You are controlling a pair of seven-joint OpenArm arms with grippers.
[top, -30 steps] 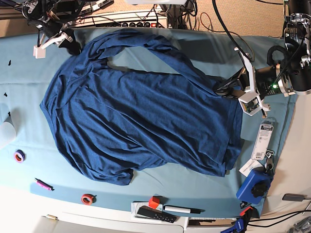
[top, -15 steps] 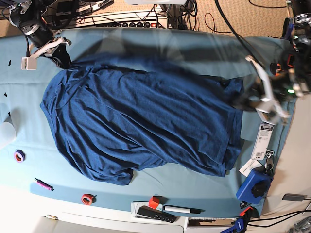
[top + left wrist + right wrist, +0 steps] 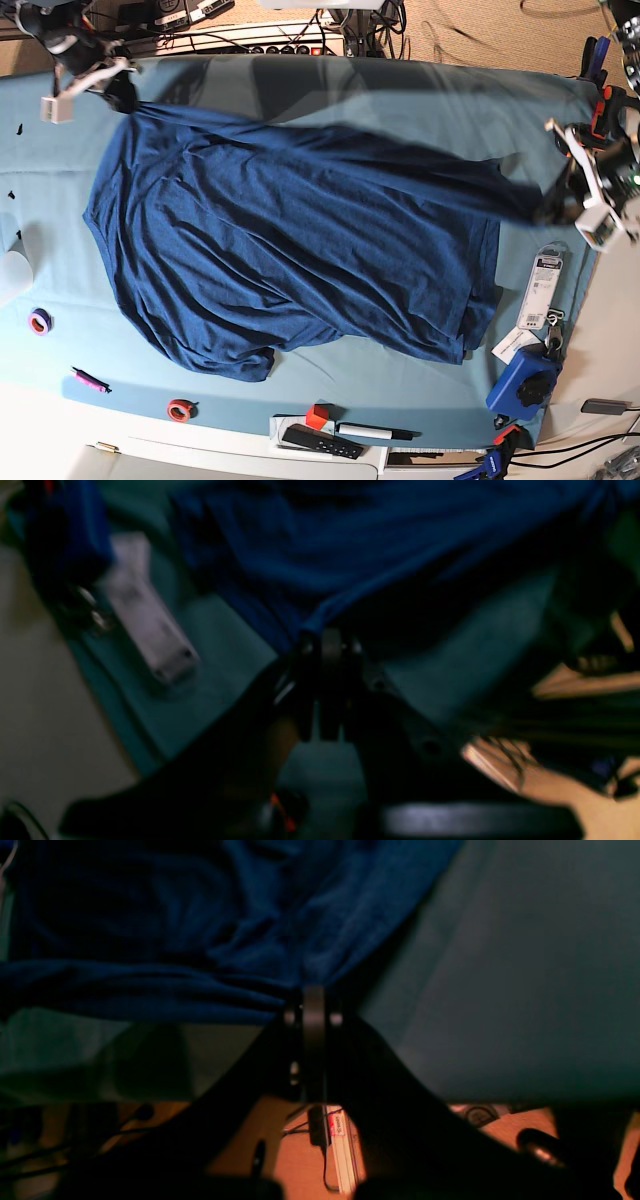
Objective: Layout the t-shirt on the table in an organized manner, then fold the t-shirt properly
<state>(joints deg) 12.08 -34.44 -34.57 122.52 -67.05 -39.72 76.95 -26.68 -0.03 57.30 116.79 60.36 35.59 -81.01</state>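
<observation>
Both claws are clenched on the t-shirt (image 3: 290,250): left claw (image 3: 327,642) on one far-edge corner, right claw (image 3: 312,1000) on the other. It's soft, floppy and light, so corner or hem grips seem best for stretching it flat on the tabletop (image 3: 400,385).

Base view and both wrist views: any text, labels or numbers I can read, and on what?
None legible.
White tag right of the t-shirt: print too small.
Pink label below the table edge, right wrist view: blurred.
White strip, left wrist view: blurred.

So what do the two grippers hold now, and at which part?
Both hold the t-shirt by its far edge: the left gripper pinches one corner, the right gripper a bunched fold at the other.
</observation>
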